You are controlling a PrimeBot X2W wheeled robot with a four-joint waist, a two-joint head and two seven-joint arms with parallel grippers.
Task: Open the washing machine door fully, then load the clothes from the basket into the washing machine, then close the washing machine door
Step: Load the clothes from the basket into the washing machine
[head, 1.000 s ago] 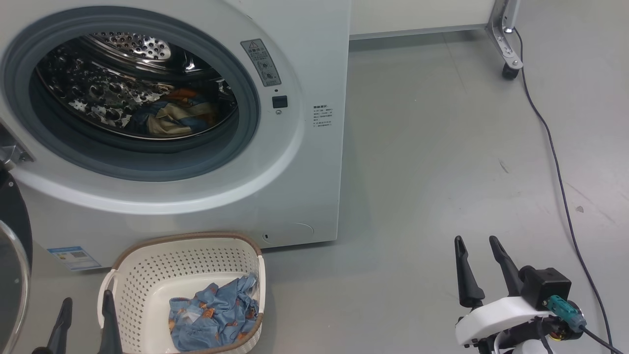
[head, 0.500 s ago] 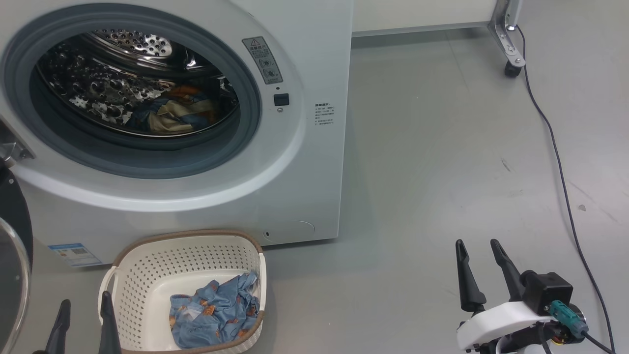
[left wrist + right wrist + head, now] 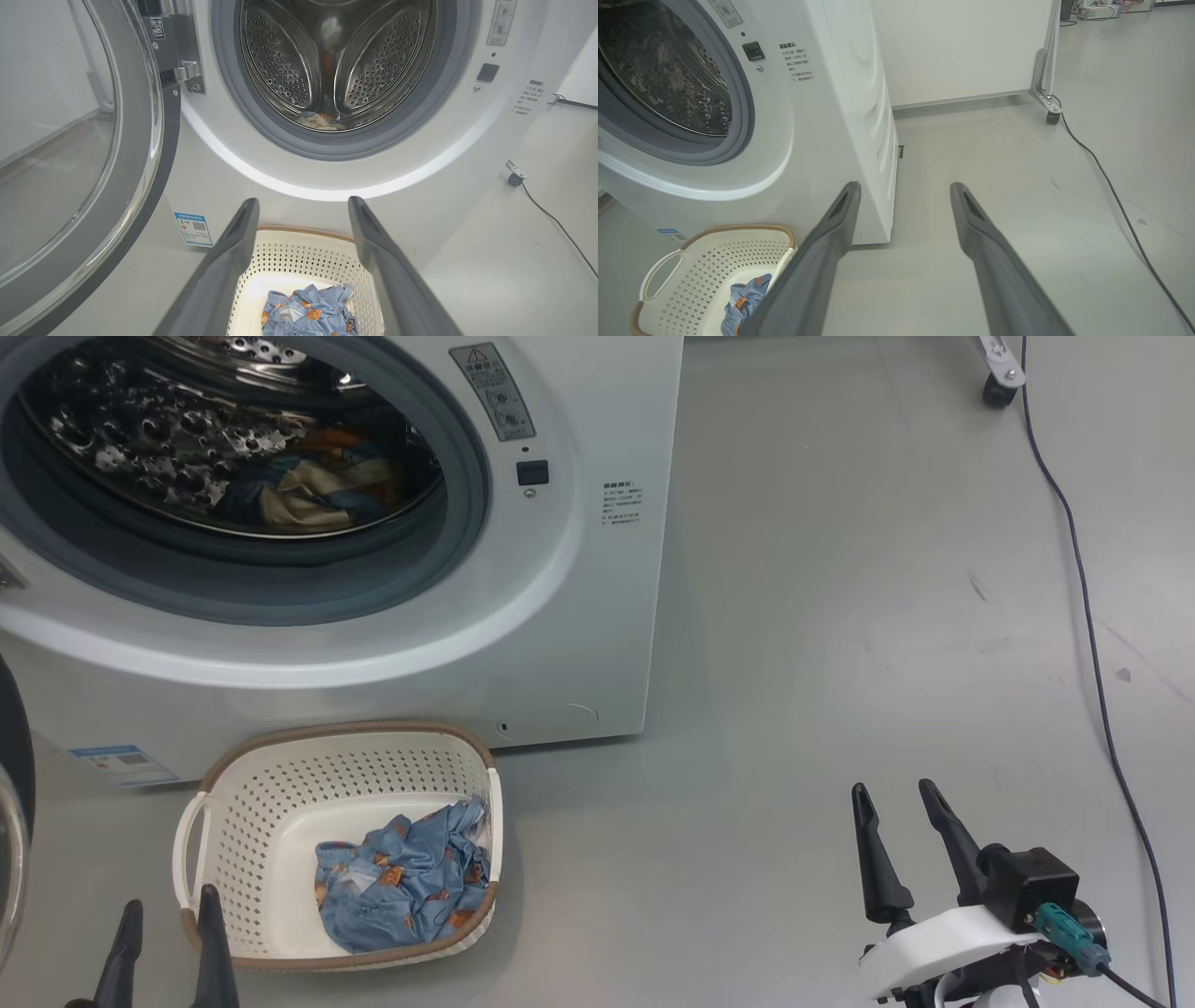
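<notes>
Left wrist view: clothes (image 3: 308, 311) in basket (image 3: 303, 255) lie beyond the wide, empty left pincer (image 3: 302, 201).

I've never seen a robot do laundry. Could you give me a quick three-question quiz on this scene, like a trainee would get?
1. True or false: the large round glass door with the black rim on the big white front-loading washing machine stands swung open.
2. Where does the crumpled blue garment with small orange prints lie? A) in the small cream perforated plastic basket; B) on the bare floor; C) between a gripper's fingers.
3. Fill in: the left gripper and the right gripper, each with two long dark fingers, are both ____ and hold nothing.
Key: 1 true; 2 A; 3 open.
</notes>
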